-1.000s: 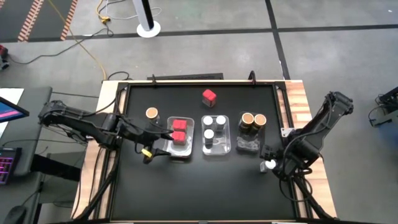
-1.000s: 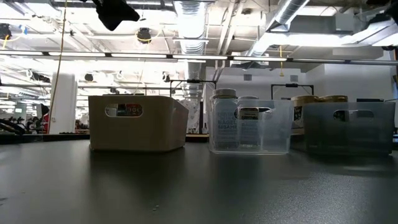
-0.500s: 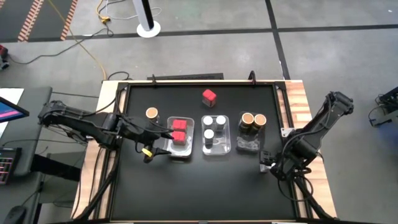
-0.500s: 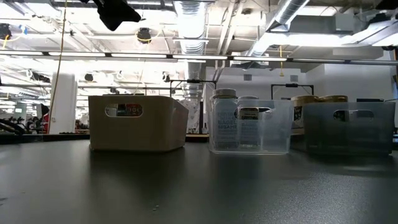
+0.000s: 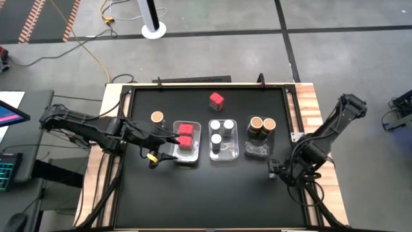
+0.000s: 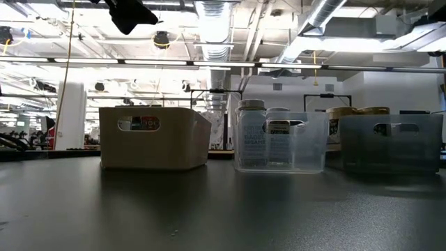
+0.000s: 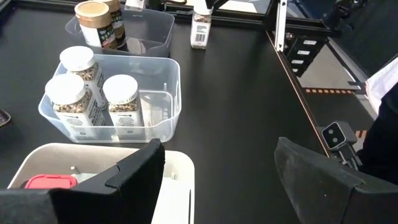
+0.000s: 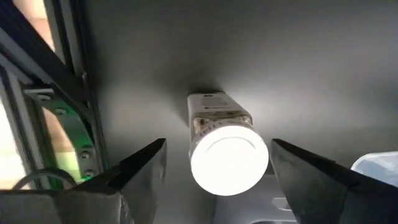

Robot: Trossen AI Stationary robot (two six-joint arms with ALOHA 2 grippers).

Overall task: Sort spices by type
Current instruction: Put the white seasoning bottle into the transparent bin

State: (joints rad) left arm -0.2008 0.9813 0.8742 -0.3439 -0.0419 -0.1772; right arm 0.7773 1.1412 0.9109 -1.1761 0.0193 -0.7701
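Sorting approx. two-thirds done, judging by how things lie. L to R across the worktop [image 5: 206, 193]:

Left tool [image 7: 217, 180] sits over the near-left rim of the left tray [image 5: 186, 156], fingers wide apart, holding nothing. A tan-lidded jar [image 5: 157, 117] stands loose on the worktop just beyond it, toward the left edge, outside any tray: not yet sorted.

Left tray holds two red boxes [image 5: 185, 134]. A third red box [image 5: 216, 99] stands alone near the far edge, about mid-worktop, well apart from its tray: not yet sorted.

Middle tray [image 5: 224, 154] holds three white-lidded jars [image 5: 221, 131], grouped at its far end.

Right tray [image 5: 259, 152] has two tan-lidded jars at the far end [image 5: 262, 123]; near end looks free, so room for the stray tan one.

Right tool [image 8: 217, 165] is down near the right edge, toward the near-right corner, just off the right tray's near corner. Fingers apart, either side of a white-lidded jar [image 8: 227, 152] that stands on the worktop; no contact visible, so not clamped yet. In the high view the arm hides this jar.

Tally: 7 containers in matching trays, 3 out (tan jar at left, red box at far edge, white jar at right tool). Likely step in hand: closing on the white jar to take it to the middle tray.
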